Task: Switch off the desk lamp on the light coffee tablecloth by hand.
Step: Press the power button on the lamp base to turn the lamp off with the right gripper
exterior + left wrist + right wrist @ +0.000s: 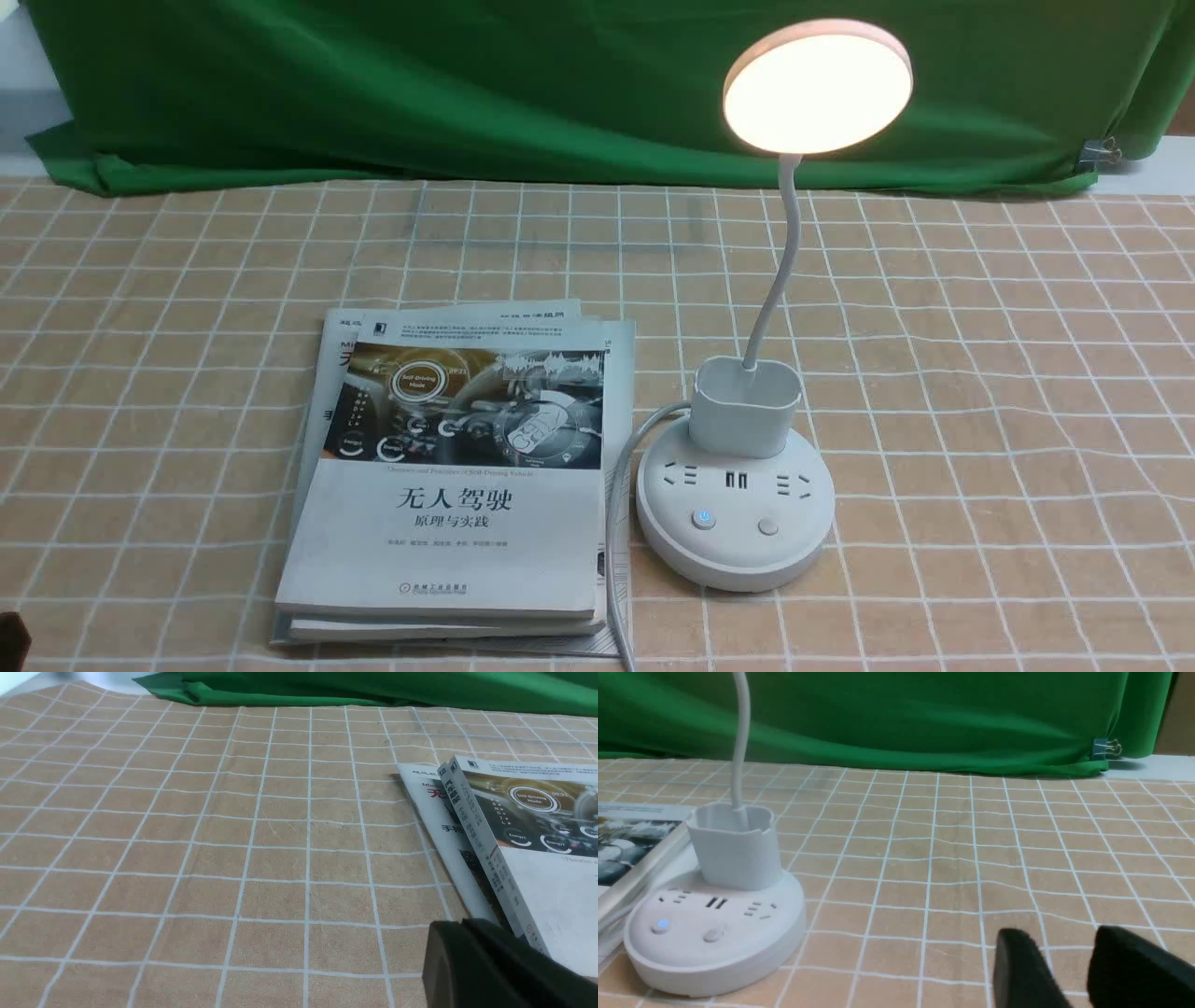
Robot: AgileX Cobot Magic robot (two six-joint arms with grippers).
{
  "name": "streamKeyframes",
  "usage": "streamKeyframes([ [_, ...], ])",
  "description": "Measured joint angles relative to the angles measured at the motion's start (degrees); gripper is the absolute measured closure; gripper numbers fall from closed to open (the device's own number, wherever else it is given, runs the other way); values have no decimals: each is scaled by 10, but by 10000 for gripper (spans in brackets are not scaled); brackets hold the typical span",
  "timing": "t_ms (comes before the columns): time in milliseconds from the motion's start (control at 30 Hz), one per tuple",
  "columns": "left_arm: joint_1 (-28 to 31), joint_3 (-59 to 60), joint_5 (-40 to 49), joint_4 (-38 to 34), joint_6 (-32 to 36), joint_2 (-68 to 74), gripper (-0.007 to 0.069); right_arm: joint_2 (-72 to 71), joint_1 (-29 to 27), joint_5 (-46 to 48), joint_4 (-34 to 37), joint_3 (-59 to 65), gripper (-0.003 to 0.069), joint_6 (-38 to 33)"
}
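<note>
- The light coffee tablecloth (980, 373) covers the whole surface, and a green backdrop (373, 93) hangs at 12 o'clock, pinned by a binder clip (1100, 149).
- A stack of books (448, 523) lies on the cloth.
- The desk lamp (738, 546) stands at 3 o'clock of the books, just beside them, with its white cable (616, 523) running between the two.
- The cup-shaped holder (747, 415) sits on the base, and the gooseneck (782, 252) rises out of it.
- The disc head (818, 86) glows warm, so the lamp is on.
- On the base, the 7 o'clock button (703, 519) shines blue, while the 5 o'clock button (767, 527) is plain.
- The left gripper (462, 926) is clenched on nothing, near the books.
- The right gripper (1073, 952) has its fingers parted and hangs over bare cloth, apart from the lamp.
</note>
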Motion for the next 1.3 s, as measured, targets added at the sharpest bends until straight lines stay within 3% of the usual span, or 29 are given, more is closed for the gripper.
streamKeyframes([
  [1133,0,0,0,0,0,0,620,0,0,-5,2,0,420,2],
  [1300,0,0,0,0,0,0,620,0,0,-38,57,0,420,105],
])
